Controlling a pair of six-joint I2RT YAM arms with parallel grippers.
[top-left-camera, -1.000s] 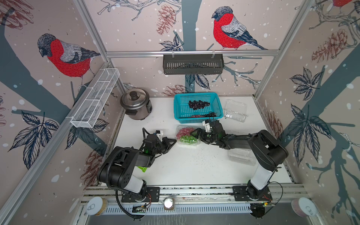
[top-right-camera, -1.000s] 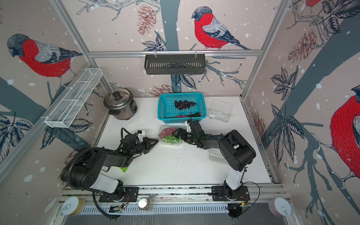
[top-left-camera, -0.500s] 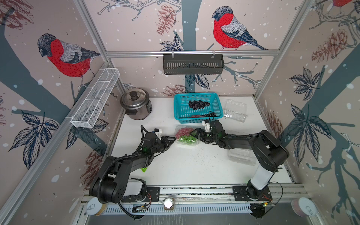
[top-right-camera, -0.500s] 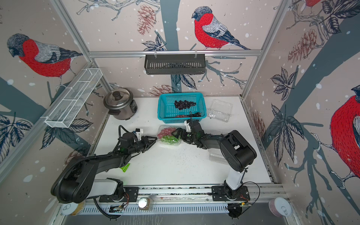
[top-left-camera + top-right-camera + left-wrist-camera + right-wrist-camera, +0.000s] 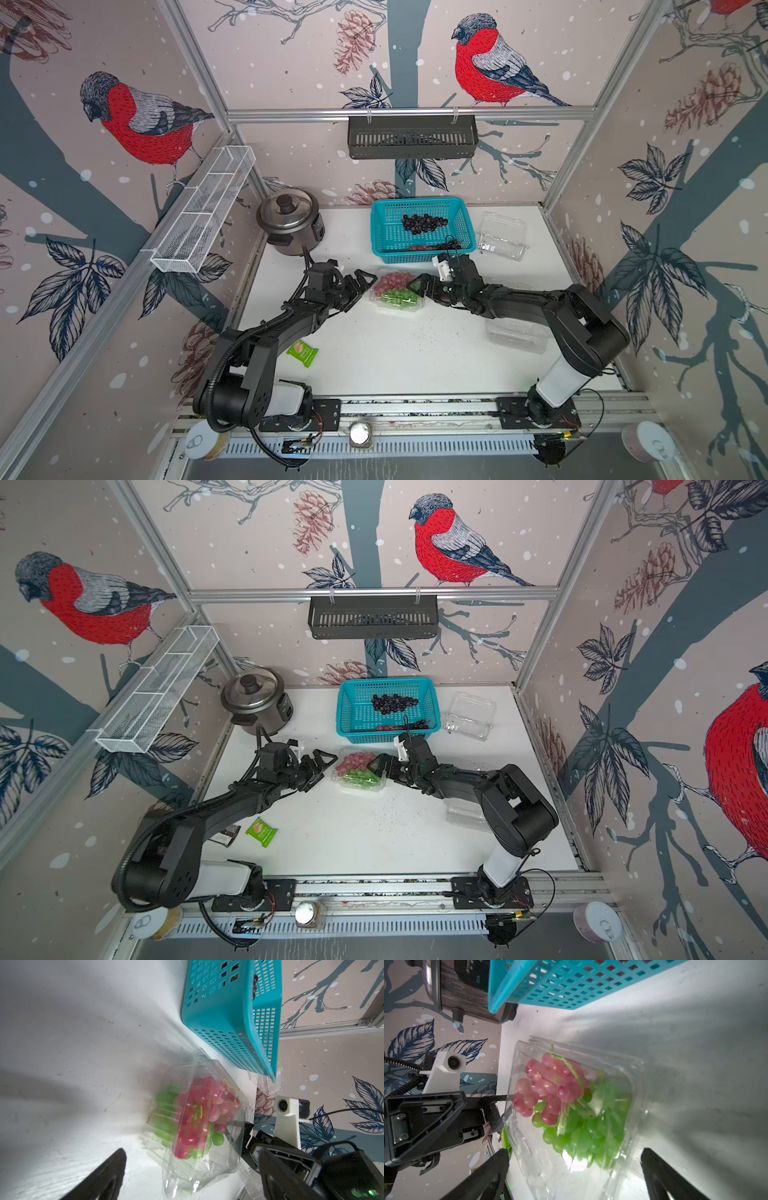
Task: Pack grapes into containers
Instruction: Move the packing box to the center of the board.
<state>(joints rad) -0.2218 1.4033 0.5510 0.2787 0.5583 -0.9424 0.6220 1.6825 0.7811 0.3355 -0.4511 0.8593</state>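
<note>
Left wrist | clamshell (image 5: 199,1126) blurred, one finger (image 5: 108,1172) cut off | left gripper (image 5: 326,766), right gripper (image 5: 575,1152) both spread

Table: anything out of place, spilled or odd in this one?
Yes. A green snack packet lies near the left arm base, unrelated to grape packing, with a dark wrapper beside it. Fine dark specks are scattered on the table in front of the filled container, like spilled crumbs.

Robot lab test cell: alu frame (image 5: 411,113) w/ bird-print wall panels (image 5: 137,120) round white tabletop (image 5: 399,357), L arm (image 5: 286,328) + R arm (image 5: 519,301) bolted to front rail (image 5: 415,405)
</note>
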